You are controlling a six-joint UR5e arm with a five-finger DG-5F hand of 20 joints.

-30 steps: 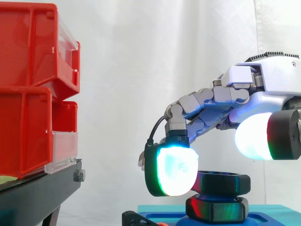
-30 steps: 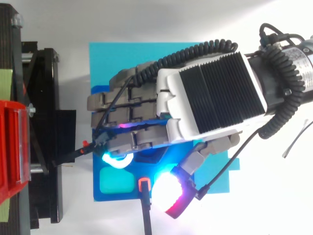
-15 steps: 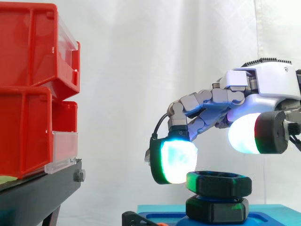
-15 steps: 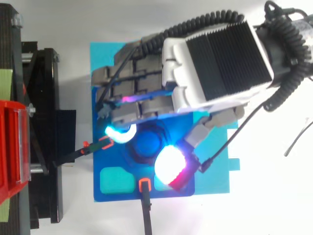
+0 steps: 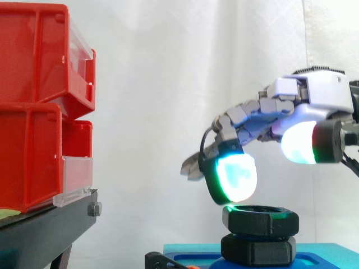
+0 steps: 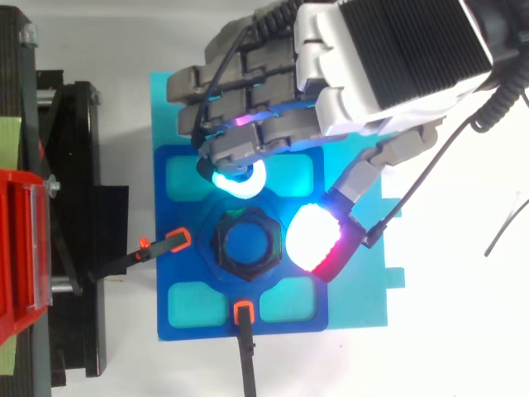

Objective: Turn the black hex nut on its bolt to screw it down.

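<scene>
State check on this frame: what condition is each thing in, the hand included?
black hex nut: level on its bolt, low over the hex base, not held.
bolt: upright, blue top showing inside the nut.
hand: open, poised above the nut, holding nothing.
hex base: seated on the blue plate.
blue plate: lying flat.
red bins: stacked on the black stand.

Hex nut (image 5: 259,219) on bolt (image 6: 248,245) on base plate (image 6: 197,275), robot hand (image 6: 388,50) above, bins (image 5: 33,112) on stand (image 5: 45,230) at left.
</scene>
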